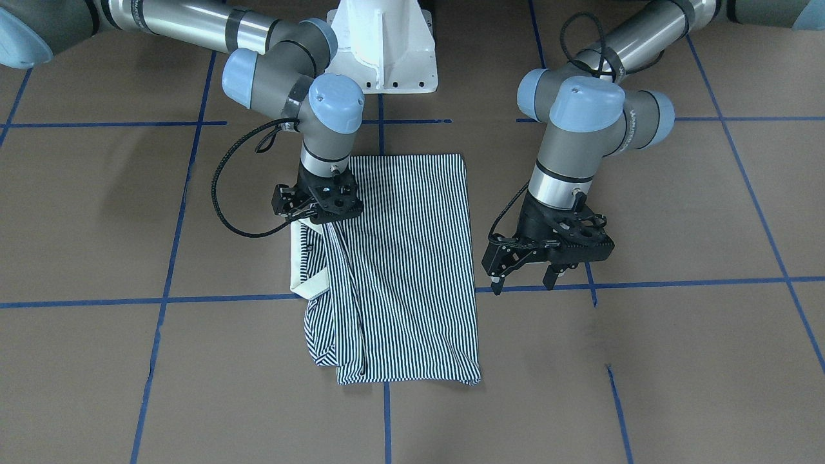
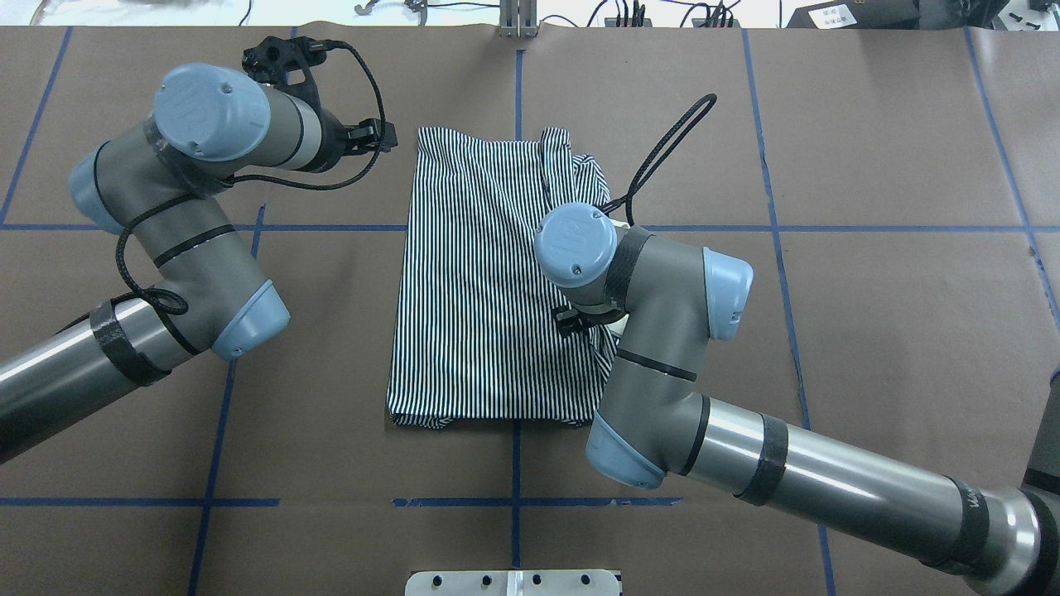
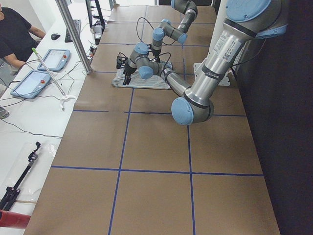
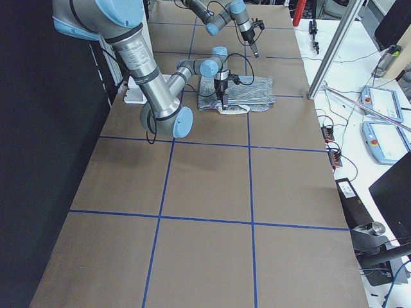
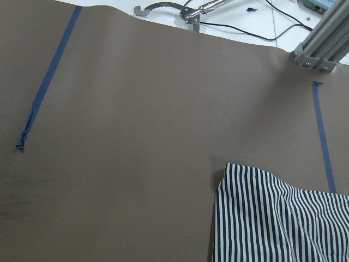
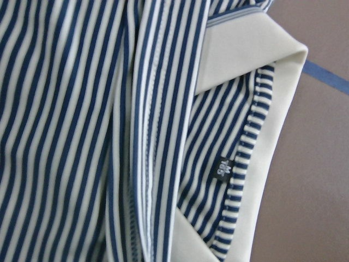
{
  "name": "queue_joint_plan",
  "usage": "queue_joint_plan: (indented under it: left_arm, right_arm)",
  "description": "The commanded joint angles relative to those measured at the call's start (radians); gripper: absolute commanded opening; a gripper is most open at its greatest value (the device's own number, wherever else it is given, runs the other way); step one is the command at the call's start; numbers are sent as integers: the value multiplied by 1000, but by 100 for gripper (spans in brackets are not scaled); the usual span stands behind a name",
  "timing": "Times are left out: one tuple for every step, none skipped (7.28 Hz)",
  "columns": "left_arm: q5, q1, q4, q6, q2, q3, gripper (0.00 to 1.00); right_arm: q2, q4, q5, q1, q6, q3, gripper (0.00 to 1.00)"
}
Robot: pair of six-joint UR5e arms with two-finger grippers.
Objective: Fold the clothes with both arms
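Striped polo shirt [image 1: 406,258] lies flat on the table [image 1: 677,361], long axis running away from the robot; right gripper [image 1: 316,216] is down over its collar [image 1: 308,283] edge, grip hidden, can't tell; left gripper [image 1: 522,283] hangs wide open just off the opposite edge.

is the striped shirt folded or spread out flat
Folded. The polo shirt lies as a narrow rectangle, no sleeves sticking out, with fabric layers doubled over beside the cream collar.
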Motion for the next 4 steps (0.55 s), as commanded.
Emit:
queue_joint_plan:
  left_arm:
    - [0, 1, 0, -1, -2, 0, 100]
    - [0, 1, 2, -1, -3, 0, 100]
    - [0, 1, 2, -3, -8, 0, 100]
    - [0, 1, 5, -3, -8, -2, 100]
  right_arm:
    - [-4, 0, 1, 27, -4, 0, 100]
    - [-7, -2, 4, 50, -19, 5, 100]
    - [-29, 0, 1, 67, -34, 9, 100]
    - [-88, 8, 2, 102, -86, 26, 100]
